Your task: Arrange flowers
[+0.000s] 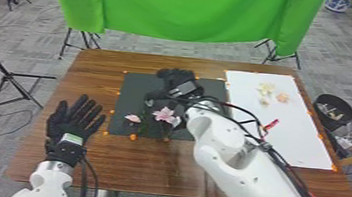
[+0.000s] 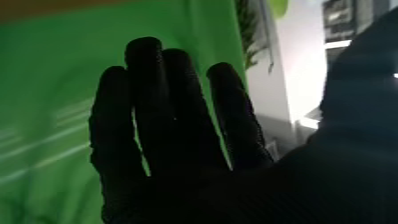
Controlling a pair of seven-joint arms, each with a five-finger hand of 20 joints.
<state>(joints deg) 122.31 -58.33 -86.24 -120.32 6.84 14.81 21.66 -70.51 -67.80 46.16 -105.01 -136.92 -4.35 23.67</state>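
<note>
Head view now: your left hand (image 1: 73, 124) lies at eight o'clock from the dark mat (image 1: 137, 91), fingers straight and spread. Your right hand (image 1: 176, 77) is over the mat, the large pink flower (image 1: 164, 114) at six o'clock from it, the small one (image 1: 134, 118) at seven, pale flowers (image 1: 267, 88) at three. Right wrist view: your fingers (image 2: 153, 100) are straight, slightly parted; whether they touch anything, I can't tell.
</note>
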